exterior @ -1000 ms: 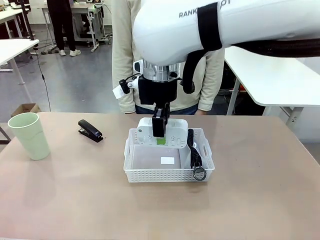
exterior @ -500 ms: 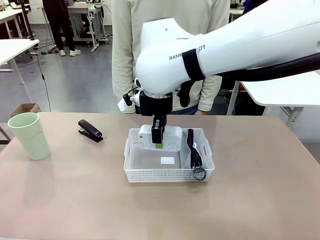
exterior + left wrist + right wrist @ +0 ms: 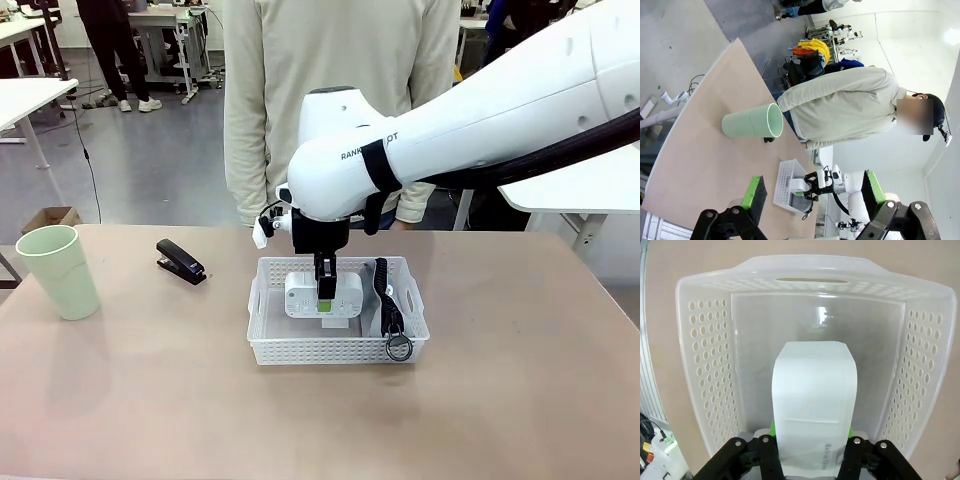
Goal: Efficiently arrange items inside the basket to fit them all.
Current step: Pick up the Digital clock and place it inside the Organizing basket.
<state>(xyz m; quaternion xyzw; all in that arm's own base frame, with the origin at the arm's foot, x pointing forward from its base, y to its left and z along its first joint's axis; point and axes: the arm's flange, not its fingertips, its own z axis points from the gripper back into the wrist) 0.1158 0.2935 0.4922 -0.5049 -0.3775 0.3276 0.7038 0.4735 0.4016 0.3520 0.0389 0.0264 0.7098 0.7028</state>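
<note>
While our right gripper (image 3: 325,294) clamps the white boxy device (image 3: 300,297) low inside the basket (image 3: 330,351), our left gripper (image 3: 812,192) stands wide open and empty, well away

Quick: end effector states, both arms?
Left end effector: open, empty.
Right end effector: shut on the white boxy device.

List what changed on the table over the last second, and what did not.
The right gripper, shut on the white boxy device, carried it down from above the far rim of the basket into the basket. Nothing was let go. The strapped pouch in the basket, the black stapler and the green cup stayed put.
</note>
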